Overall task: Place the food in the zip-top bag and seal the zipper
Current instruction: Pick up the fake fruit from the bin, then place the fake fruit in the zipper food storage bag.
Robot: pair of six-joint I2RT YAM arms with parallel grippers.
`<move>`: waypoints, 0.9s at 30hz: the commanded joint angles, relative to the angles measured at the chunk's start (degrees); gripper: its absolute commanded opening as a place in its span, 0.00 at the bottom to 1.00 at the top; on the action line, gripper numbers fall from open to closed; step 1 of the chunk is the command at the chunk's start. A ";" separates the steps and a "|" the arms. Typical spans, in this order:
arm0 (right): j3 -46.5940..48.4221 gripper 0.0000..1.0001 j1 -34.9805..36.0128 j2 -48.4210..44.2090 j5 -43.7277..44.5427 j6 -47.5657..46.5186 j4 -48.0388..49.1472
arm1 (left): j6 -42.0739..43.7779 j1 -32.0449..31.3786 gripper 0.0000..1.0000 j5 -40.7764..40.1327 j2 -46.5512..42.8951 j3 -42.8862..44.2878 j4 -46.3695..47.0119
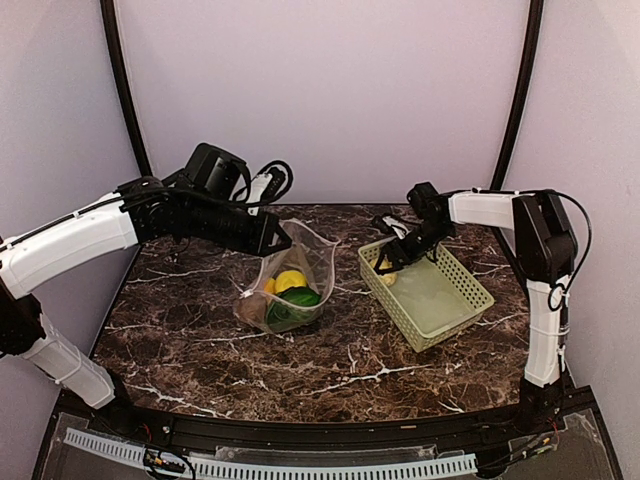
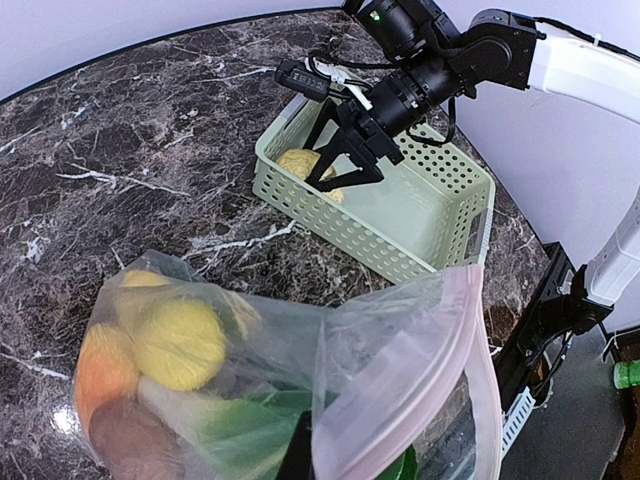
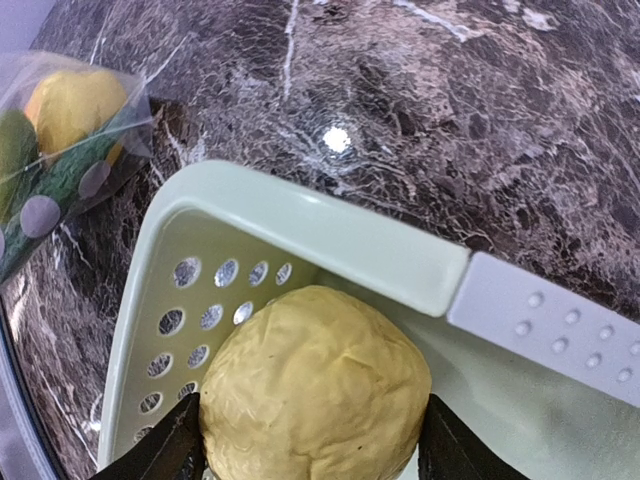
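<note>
Closest to the lens in the right wrist view, the right gripper [image 2: 345, 178] is seen straddling a loose lemon [image 3: 315, 385]. Its jaws are spread wide and one dark fingertip [image 3: 165, 455] is set at each flank of the fruit. Whether pressure is already applied cannot be told. The loose lemon is lodged in the corner of the light-green basket [image 1: 462, 322] that faces the bag, close against the perforated wall. The basket is placed on the right half of the tabletop [image 1: 200, 330], turned at an angle to its edges.

The left gripper [image 1: 278, 238] is clamped shut on the mouth edge of the zip-top bag [image 1: 312, 258]. That side is held lifted, while the bag's bottom is rested near the middle of the tabletop, a little toward the left edge. The zipper [image 2: 480, 360] (a pinkish strip) is seen curving along the raised rim, and the mouth is unsealed. Food is already gathered inside: a bagged lemon [image 2: 180, 340], an orange piece [image 2: 100, 375], green produce [image 2: 240, 425] (its kind cannot be made out) and something dark brown at the bottom.
</note>
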 commanded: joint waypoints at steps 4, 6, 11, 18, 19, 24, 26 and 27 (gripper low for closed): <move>0.97 0.59 -0.04 -3.16 3.96 -1.64 -0.65 | -0.35 0.29 0.01 0.09 -0.87 -1.64 0.22; 1.33 0.57 -0.78 -5.34 5.45 -3.14 -1.10 | -0.35 0.30 0.01 0.09 -0.99 -1.77 0.17; 1.38 0.55 -3.68 -13.93 4.00 -5.63 -1.73 | -0.34 0.33 0.01 -0.35 -1.38 -2.36 0.37; 4.40 0.55 -2.49 -24.88 -3.42 -7.88 -6.45 | -0.78 0.27 0.01 -0.19 -1.99 -3.52 1.09; 5.04 0.55 -2.12 -26.12 -4.50 -7.77 -7.06 | -0.83 0.26 0.01 -0.14 -1.99 -3.54 1.05; 8.09 0.55 2.87 -31.58 -9.57 -8.44 -8.15 | -1.05 0.26 0.01 -0.35 -2.60 -4.44 1.84; 8.59 0.55 5.86 -33.37 -10.67 -9.72 -7.69 | -1.17 0.26 0.01 -0.38 -2.79 -4.78 2.30; 8.71 0.56 7.57 -34.18 -11.13 -10.29 -7.32 | -1.20 0.26 0.01 -0.34 -2.85 -4.92 2.47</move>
